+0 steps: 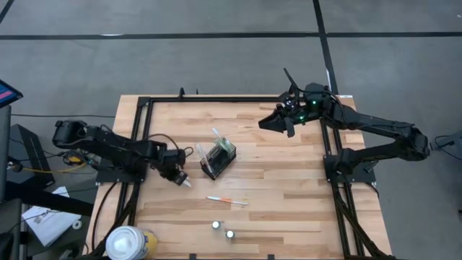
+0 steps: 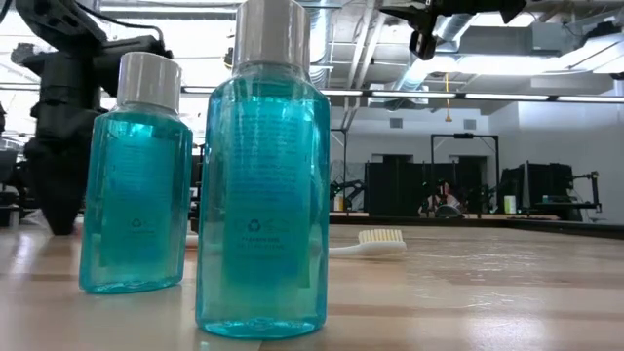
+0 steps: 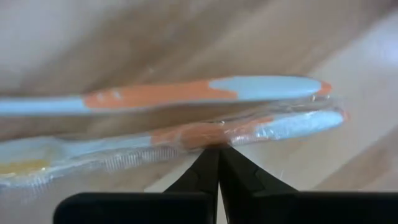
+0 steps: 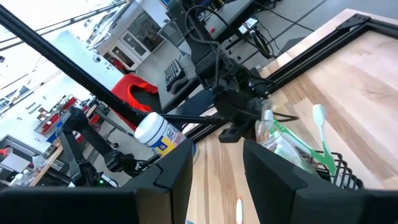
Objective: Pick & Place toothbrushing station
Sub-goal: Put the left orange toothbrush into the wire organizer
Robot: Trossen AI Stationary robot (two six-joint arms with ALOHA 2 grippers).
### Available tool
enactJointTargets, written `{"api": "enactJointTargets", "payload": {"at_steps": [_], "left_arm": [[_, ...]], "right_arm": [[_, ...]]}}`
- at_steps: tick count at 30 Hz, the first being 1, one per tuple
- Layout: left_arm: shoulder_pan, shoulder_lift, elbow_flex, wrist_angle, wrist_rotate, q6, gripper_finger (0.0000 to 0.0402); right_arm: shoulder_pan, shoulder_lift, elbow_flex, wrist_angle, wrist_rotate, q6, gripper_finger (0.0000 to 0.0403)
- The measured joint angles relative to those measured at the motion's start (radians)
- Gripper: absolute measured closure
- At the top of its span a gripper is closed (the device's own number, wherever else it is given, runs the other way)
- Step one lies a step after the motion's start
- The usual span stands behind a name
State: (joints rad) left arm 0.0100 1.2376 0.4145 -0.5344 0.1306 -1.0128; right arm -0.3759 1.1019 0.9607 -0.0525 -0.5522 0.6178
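Observation:
The black wire-mesh holder (image 1: 218, 160) stands on its base mid-table, with a green-and-white toothbrush (image 4: 323, 140) and a clear wrapper sticking up out of it. An orange-and-white toothbrush (image 1: 227, 201) lies flat on the table nearer the front, and it also shows in the low view (image 2: 370, 244). My left gripper (image 1: 183, 179), left of the holder and low over the table, is shut on a clear-wrapped orange-and-pale-blue toothbrush (image 3: 186, 134). A second such brush (image 3: 186, 93) shows just beyond it. My right gripper (image 1: 287, 119) is open and empty, raised at the far right. My left gripper pinches the wrapped toothbrush at its orange middle section (image 3: 214, 138) between its two fingertips (image 3: 205, 168), on the clear wrapper. The fingers lie across the brush, which sits about level. I cannot tell whether the brush is clear of the table.
Two teal mouthwash bottles (image 2: 263, 175) (image 2: 136, 175) stand near the front edge, and show in the high view (image 1: 222, 230). A large white-and-yellow round container (image 1: 130, 242) sits at the front left corner. A black frame rims the table (image 1: 216, 97).

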Motion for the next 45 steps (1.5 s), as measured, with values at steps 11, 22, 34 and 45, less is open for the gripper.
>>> {"api": "enactJointTargets", "payload": {"at_steps": [11,22,34,45], "left_arm": [[0.232,0.001,-0.001,0.029,-0.029,0.103,0.0401],[0.445,0.007,0.042,0.049,-0.133,0.273,0.0401],[0.382,-0.06,0.044,0.268,0.154,-0.026,0.0368],[0.325,-0.336,0.047,0.196,-0.343,-0.493,0.0314]], "right_arm": [[-0.006,0.0,0.0,0.0,-0.001,0.0,0.0271],[-0.006,0.0,0.0,0.0,-0.001,0.001,0.0271],[-0.01,0.0,0.0,-0.001,-0.002,-0.015,0.027],[-0.04,0.0,0.0,-0.002,-0.057,-0.107,0.027]]}}
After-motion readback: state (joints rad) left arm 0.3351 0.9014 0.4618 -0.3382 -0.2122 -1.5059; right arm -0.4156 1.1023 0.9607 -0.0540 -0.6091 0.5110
